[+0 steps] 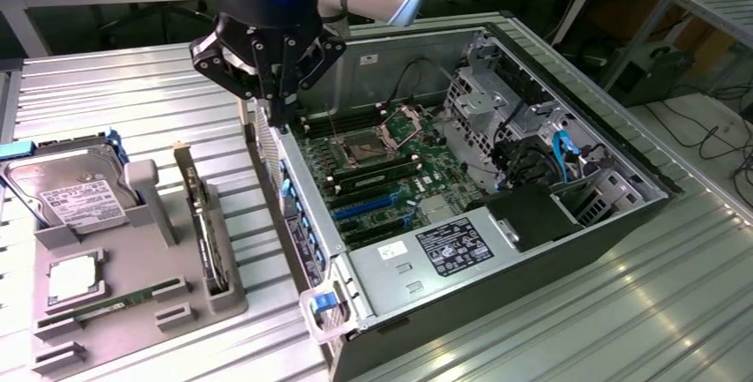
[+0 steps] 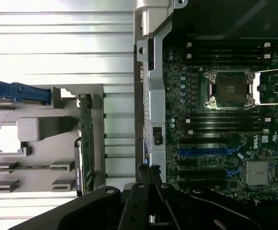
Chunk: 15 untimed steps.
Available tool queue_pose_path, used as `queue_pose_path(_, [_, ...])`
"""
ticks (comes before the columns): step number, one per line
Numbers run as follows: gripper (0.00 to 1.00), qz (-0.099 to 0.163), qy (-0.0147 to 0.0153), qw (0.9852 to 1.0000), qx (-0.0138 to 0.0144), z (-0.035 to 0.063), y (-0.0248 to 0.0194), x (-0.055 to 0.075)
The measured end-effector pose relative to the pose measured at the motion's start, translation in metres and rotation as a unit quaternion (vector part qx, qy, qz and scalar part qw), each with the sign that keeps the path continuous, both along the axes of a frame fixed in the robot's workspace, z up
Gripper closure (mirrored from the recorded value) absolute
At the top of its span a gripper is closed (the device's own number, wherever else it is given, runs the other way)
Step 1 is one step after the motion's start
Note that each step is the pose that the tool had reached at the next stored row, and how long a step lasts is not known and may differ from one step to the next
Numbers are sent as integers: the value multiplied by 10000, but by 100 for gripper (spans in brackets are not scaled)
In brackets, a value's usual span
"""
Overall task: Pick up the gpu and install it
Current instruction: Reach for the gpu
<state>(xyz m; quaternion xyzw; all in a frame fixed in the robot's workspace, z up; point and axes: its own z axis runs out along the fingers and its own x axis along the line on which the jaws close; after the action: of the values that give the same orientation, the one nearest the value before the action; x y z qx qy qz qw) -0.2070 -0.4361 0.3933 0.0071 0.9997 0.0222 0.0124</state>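
Observation:
The gpu [image 1: 207,223] stands on its long edge in a slot of the grey holder [image 1: 130,316], at the exterior view's left of the open computer case [image 1: 612,214]. In the wrist view the gpu [image 2: 86,139] is a thin green strip with a dark part beside it. My gripper [image 1: 278,116] hangs above the case's left side wall, up and to the exterior view's right of the gpu. Its fingers [image 2: 148,172] are shut together with nothing between them. The motherboard [image 1: 389,170] lies exposed inside the case, with blue expansion slots [image 2: 201,152].
The holder [image 2: 43,155] also carries a silver hard drive [image 1: 73,195] with a blue rail, a square chip [image 1: 70,278] and a narrow green RAM stick [image 1: 112,304]. A power supply [image 1: 453,248] sits at the case's near end. Ribbed metal tabletop [image 1: 141,100] surrounds everything.

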Motion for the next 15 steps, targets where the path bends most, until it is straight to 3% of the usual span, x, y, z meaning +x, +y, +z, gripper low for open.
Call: queue_pose_path(15, [89, 21, 0, 10000, 0, 0, -13, -69])
